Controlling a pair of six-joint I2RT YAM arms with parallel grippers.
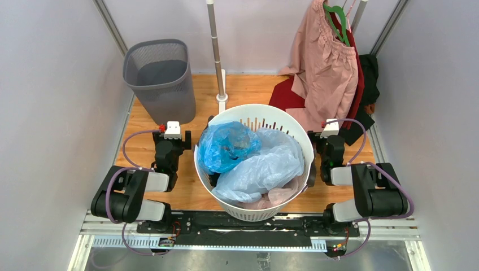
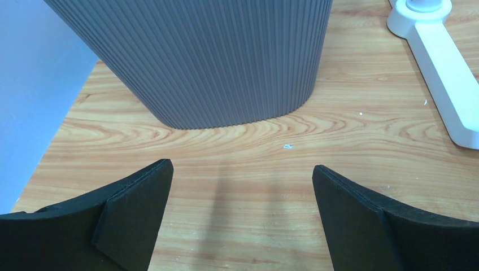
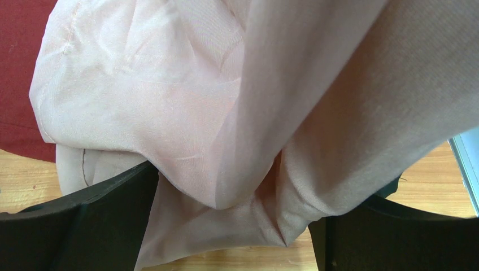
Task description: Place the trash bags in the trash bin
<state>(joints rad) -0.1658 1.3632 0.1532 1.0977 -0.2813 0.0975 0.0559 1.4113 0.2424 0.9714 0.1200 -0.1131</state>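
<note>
Two trash bags lie in the round white slotted basket (image 1: pixel 282 116): a bright blue crumpled one (image 1: pixel 226 145) at its left and a large pale blue see-through one (image 1: pixel 265 166) across its middle. The dark grey mesh trash bin (image 1: pixel 159 79) stands at the far left; its ribbed wall shows at the top of the left wrist view (image 2: pixel 209 62). My left gripper (image 2: pixel 242 186) is open and empty over bare wood just short of the bin. My right gripper (image 3: pixel 231 220) is open, with the pink cloth garment (image 3: pixel 237 107) draped between its jaws, which are not closed on it.
A white pole stand (image 1: pixel 217 51) rises behind the basket; its foot shows in the left wrist view (image 2: pixel 446 68). Pink, red and black garments (image 1: pixel 330 68) hang at the far right on a green hanger. Walls close in on both sides.
</note>
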